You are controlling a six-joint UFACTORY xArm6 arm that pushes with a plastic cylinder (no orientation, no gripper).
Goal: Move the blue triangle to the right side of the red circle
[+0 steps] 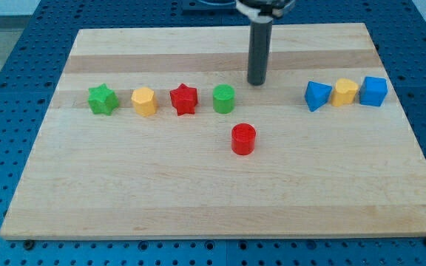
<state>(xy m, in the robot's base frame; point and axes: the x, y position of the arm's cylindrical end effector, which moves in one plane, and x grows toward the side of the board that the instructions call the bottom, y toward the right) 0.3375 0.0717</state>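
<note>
The blue triangle (pixel 316 96) lies at the view's right, at the left end of a short row of blocks. The red circle (pixel 243 139) sits near the board's middle, below and left of the triangle. My tip (pixel 257 82) rests on the board above the red circle, up and to the right of the green circle (pixel 224 98) and well left of the blue triangle. It touches no block.
A yellow block (pixel 345 92) and a blue cube (pixel 373 91) stand right of the triangle. A green star (pixel 103 99), a yellow hexagon (pixel 144 101) and a red star (pixel 184 100) form a row at the left. The wooden board (pixel 198 207) lies on a blue perforated table.
</note>
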